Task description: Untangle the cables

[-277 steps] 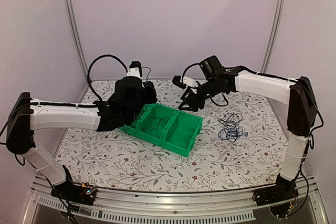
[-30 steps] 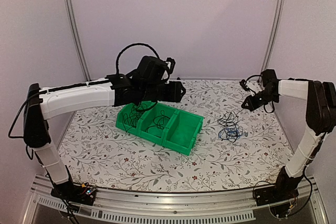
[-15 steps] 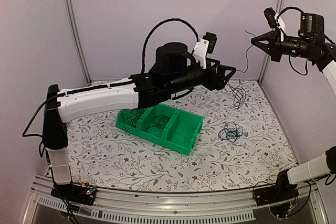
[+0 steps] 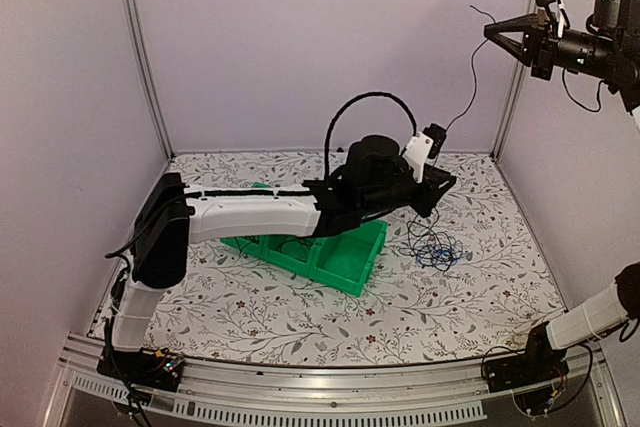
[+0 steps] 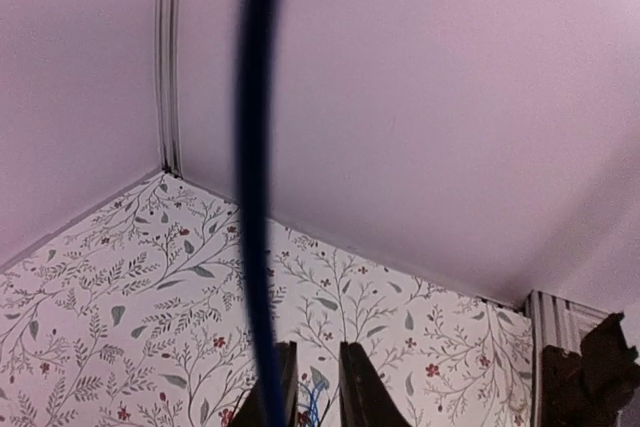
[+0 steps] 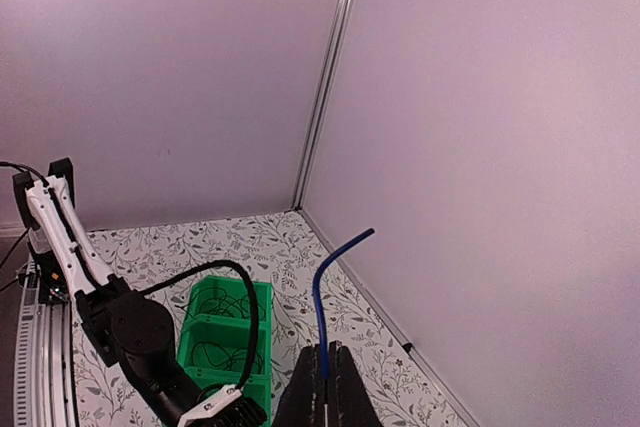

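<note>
My right gripper (image 4: 500, 33) is raised high at the top right, shut on a thin blue cable (image 6: 321, 292) whose short end sticks up past its fingertips (image 6: 325, 349). From there the cable (image 4: 471, 87) drops in a thin line toward my left gripper (image 4: 440, 187), which hovers well above a black and blue tangle (image 4: 432, 247) on the table. In the left wrist view the blue cable (image 5: 255, 197) runs close along the outside of the left finger (image 5: 283, 392). A narrow bare gap shows between the two fingers of the left gripper (image 5: 317, 387).
A green bin (image 4: 345, 259) with three compartments sits mid-table under my left forearm; black cables lie coiled in two of its compartments (image 6: 222, 337). The floral table ends at pale walls and metal corner posts (image 4: 518, 97).
My left arm has swung to the right, over the tangle, and its jaws have narrowed. The hanging cable bunch has sunk toward the table. The right gripper has risen high and shut.
</note>
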`<state>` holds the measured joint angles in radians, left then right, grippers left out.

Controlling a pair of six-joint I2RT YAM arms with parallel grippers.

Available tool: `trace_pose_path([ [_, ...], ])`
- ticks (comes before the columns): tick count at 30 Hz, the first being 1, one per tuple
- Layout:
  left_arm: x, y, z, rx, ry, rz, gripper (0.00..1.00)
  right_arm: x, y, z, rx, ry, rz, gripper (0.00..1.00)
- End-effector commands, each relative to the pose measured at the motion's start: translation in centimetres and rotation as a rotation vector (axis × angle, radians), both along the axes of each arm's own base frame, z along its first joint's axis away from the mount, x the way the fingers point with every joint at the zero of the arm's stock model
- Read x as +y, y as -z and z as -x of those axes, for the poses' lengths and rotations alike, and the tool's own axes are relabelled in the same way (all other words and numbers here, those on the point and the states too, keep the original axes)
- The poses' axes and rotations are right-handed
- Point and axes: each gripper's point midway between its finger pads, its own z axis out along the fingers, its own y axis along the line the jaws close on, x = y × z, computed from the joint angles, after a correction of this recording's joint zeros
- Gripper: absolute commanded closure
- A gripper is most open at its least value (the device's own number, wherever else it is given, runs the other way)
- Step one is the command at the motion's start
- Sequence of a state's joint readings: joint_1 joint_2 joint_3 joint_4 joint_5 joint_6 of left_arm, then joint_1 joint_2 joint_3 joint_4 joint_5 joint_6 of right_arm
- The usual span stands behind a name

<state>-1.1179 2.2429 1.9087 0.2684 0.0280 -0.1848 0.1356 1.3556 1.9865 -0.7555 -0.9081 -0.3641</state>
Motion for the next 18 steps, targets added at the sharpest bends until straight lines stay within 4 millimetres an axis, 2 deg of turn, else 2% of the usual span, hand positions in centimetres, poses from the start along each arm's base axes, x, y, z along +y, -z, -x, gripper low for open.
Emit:
trace_pose_path([
  [1, 0.5, 4.9, 0.7, 0.085, 0.036, 0.009, 0.83, 0.0, -6.5, 3.0, -0.127, -0.025, -0.1, 1.0],
  [2, 0.7, 6.4, 0.9, 0.113, 0.041, -0.003, 0.83, -0.2, -8.0, 3.7, -0.167, -0.022, -0.116, 1.0],
  [4, 0.8, 7.7, 1.1, 0.149, 0.047, -0.008, 0.83, -0.4, -10.2, 4.6, -0.214, -0.019, -0.152, 1.0],
  [11, 0.2, 11.3, 1.7, 0.197, 0.083, -0.067, 0.87, -2.4, -17.0, 6.5, -0.391, 0.035, -0.286, 1.0],
  [14, 0.2, 11.4, 1.5, 0.195, 0.083, -0.068, 0.9, -2.9, -18.7, 7.3, -0.435, 0.034, -0.331, 1.0],
  [18, 0.2, 11.8, 1.5, 0.2, 0.084, -0.075, 0.96, -3.4, -20.0, 8.0, -0.474, 0.038, -0.368, 1.0],
])
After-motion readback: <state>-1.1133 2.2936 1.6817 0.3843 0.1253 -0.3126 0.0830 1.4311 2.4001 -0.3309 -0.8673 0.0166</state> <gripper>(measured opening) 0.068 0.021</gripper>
